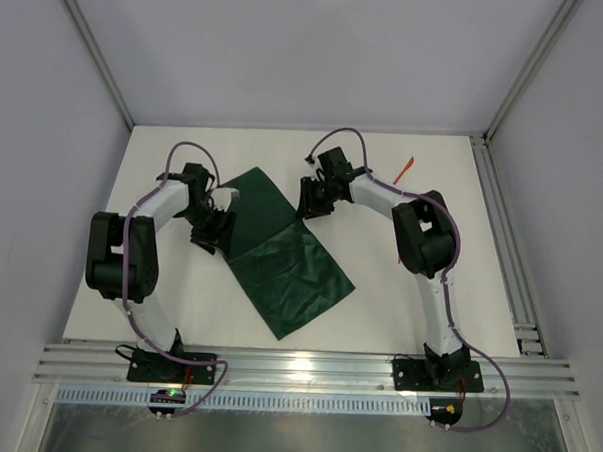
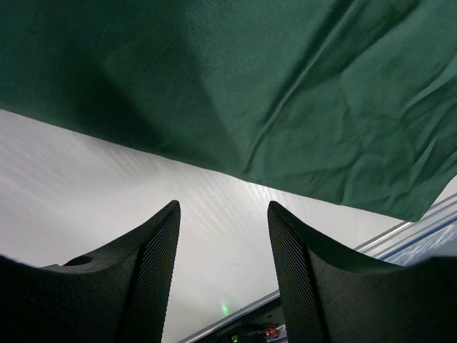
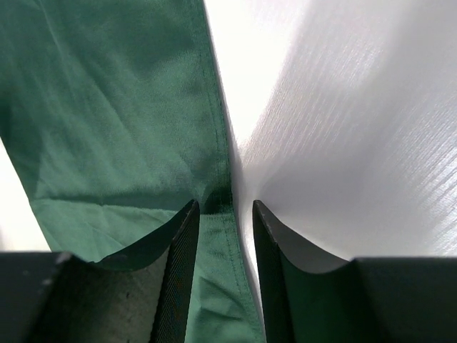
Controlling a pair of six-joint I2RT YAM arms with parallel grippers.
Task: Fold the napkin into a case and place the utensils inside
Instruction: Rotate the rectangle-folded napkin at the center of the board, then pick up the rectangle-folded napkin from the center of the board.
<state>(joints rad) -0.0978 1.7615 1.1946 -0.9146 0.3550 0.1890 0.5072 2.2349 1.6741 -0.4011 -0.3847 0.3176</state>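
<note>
Dark green soft cloth napkin (image 1: pixel 280 253), folded into a long creased diagonal strip mid-table (image 1: pixel 417 321) between both arms; left gripper (image 2: pixel 223 236) parted, empty, beside its edge; right gripper (image 3: pixel 223 214) fingers straddling the hemmed edge, grip undeterminable; orange plastic utensil (image 1: pixel 404 167) far right

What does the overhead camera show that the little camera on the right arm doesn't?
Only the overhead view shows both arms, the whole folded napkin lying diagonally on the table, the left hand at its left edge, and an orange utensil far right. Only the right wrist view shows, close up, the right hand with the napkin's hemmed edge running between its parted fingers. Both show green cloth on white table.
</note>
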